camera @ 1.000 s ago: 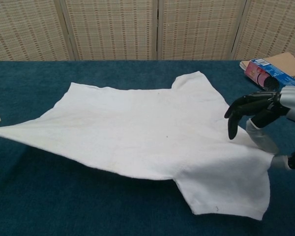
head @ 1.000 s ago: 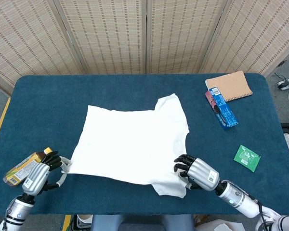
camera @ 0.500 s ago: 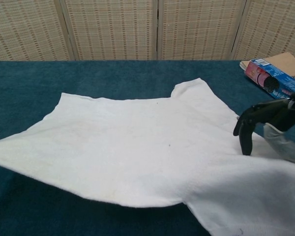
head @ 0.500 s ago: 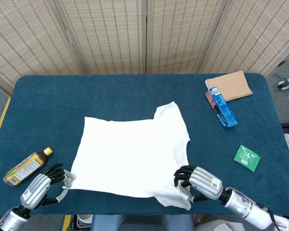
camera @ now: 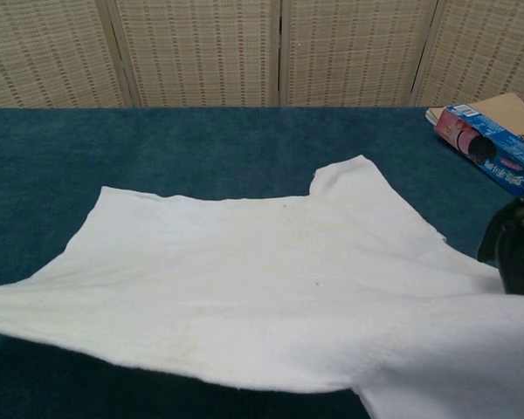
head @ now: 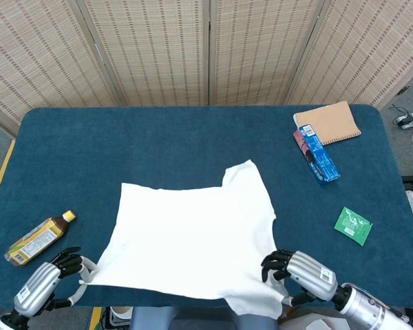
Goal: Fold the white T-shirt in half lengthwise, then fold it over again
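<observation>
T-shirt spreads between left hand and right hand, apparently gripped.

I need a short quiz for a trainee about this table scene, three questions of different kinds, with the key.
1. True or false: the bottle stands upright.
2. Which lies nearest the right hand? A) notebook B) green packet C) bottle
3. Fill in: both hands grip the near edge of the ____.

Key:
1. False; it lies on its side, near the left hand.
2. B.
3. T-shirt; it is spread over the blue table, not yet folded.
</observation>
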Robot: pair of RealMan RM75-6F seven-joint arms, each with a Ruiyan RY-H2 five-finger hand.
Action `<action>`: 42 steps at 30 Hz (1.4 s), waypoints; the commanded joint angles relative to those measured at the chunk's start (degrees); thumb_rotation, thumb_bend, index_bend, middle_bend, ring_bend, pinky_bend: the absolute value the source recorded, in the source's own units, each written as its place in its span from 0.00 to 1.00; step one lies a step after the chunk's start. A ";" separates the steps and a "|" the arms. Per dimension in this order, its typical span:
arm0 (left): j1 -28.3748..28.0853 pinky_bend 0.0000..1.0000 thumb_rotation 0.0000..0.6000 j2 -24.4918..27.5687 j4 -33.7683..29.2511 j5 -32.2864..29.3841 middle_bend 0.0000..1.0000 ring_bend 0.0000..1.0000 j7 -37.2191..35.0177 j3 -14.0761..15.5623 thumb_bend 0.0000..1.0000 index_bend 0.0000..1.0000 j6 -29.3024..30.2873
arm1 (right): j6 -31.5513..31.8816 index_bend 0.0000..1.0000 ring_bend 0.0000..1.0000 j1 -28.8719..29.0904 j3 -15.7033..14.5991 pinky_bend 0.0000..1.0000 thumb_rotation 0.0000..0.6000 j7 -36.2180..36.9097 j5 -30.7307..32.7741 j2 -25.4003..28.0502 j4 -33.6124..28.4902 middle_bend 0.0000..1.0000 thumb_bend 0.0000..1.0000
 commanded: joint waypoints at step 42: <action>-8.91 0.12 1.00 -5.31 3.67 -11.91 0.40 0.30 5.56 -10.44 0.46 0.80 -17.41 | -5.92 0.77 0.27 -5.18 11.72 0.27 1.00 -10.79 12.23 -9.82 3.72 0.45 0.44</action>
